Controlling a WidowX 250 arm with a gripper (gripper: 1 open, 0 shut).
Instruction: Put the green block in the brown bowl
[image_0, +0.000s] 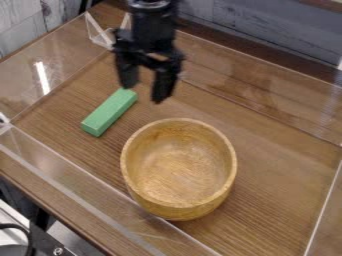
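Observation:
The green block (108, 112) lies flat on the wooden table, left of centre, its long side running diagonally. The brown bowl (179, 166) stands upright and holds nothing, low in the middle of the view. My gripper (143, 88) hangs pointing down just above and to the right of the block's far end. Its two black fingers (162, 86) stand apart with nothing between them, so it is open. It is not touching the block or the bowl.
A clear plastic wall (54, 165) runs around the table as a low tray, with its front edge near the bowl. A small clear triangular stand (102, 34) sits at the back left. Bare wood stretches to the right of the bowl.

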